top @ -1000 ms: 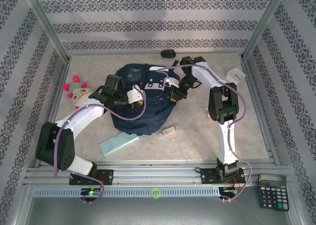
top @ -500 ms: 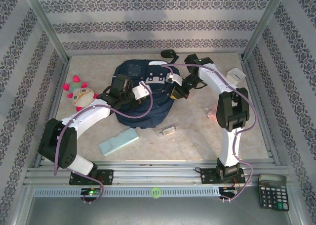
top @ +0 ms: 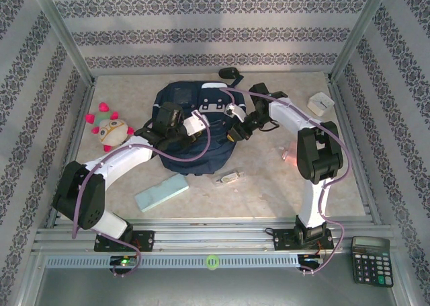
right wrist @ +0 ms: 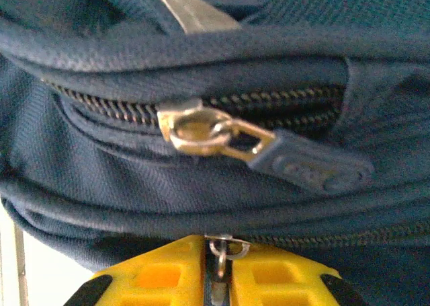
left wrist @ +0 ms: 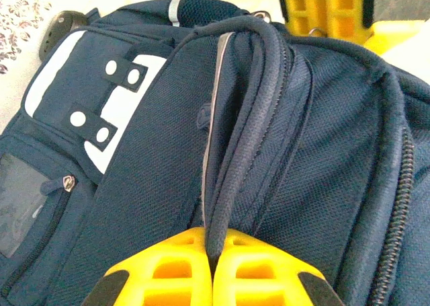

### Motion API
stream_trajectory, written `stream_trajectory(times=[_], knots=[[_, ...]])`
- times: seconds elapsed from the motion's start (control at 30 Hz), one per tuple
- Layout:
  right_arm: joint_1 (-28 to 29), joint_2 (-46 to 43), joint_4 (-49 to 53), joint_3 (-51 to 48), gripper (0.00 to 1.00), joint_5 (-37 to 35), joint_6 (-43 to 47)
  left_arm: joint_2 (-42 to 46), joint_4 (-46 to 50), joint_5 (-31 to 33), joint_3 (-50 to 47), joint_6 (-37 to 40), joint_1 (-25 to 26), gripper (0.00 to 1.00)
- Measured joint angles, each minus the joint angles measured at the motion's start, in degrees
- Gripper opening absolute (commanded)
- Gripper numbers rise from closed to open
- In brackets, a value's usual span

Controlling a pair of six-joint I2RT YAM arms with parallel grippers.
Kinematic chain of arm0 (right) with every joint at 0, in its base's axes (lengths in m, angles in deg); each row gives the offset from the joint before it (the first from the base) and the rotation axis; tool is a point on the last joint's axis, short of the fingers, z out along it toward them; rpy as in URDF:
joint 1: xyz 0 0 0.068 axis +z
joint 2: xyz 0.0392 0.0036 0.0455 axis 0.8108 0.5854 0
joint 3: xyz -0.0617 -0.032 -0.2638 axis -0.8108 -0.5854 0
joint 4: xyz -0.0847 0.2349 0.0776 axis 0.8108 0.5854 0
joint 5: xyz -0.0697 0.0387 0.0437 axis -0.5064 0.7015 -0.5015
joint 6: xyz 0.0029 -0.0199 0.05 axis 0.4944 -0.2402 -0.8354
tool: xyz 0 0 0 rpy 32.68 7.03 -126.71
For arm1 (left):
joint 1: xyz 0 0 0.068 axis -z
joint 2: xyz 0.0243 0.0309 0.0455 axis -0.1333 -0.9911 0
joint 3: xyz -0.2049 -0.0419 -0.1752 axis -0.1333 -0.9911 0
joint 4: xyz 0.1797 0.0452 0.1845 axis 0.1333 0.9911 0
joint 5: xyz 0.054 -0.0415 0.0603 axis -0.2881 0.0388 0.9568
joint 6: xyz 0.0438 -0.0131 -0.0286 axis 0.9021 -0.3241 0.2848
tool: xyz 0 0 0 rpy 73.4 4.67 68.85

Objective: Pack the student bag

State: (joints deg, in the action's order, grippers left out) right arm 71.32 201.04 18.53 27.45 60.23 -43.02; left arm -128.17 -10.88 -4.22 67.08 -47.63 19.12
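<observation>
Left gripper (left wrist: 212,262): being clamped on a piped ridge (left wrist: 235,151) of the student bag (left wrist: 148,171).
Right gripper (right wrist: 218,269): being pinched together on a metal zipper pull (right wrist: 224,248).

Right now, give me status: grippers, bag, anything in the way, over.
Left gripper shut on bag piping. Right gripper pinching zip pull. Plush and teal block lie off the bag, not in the way.

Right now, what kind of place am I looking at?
Probably a robot lab test cell: an aluminium frame boxes in the tabletop, patterned backdrop walls surround it, and the left arm and right arm, bolted at the near edge, reach onto a student bag.
</observation>
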Motion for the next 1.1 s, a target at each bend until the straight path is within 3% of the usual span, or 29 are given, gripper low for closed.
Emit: stream_trajectory(times=[0.07, 0.17, 0.2, 0.43, 0.83, 1.1], knots=[[0.0, 0.0, -1.0, 0.0, 0.18, 0.4, -0.9, 0.0, -0.5, 0.0, 0.0, -0.2, 0.2, 0.0], [0.0, 0.0, -1.9, 0.0, 0.01, 0.4, -1.5, 0.0, -0.8, 0.1, 0.0, -0.5, 0.2, 0.0], [0.0, 0.0, -2.1, 0.0, 0.0, 0.5, -1.7, 0.0, -0.9, 0.1, 0.0, -0.7, 0.2, 0.0], [-1.2, -3.6, -4.7, -3.9, 0.0, 0.8, -7.9, -0.2, -1.6, 7.3, 0.0, -6.0, 2.0, 0.0], [0.9, -12.8, -8.3, -8.7, 0.0, -0.5, -32.6, -6.9, -3.4, 23.3, 6.1, -14.3, 8.8, 0.0], [1.4, -16.1, -9.5, -12.4, 0.0, -0.9, -44.1, -9.9, -3.4, 25.0, 7.9, -16.1, 10.4, 0.0]])
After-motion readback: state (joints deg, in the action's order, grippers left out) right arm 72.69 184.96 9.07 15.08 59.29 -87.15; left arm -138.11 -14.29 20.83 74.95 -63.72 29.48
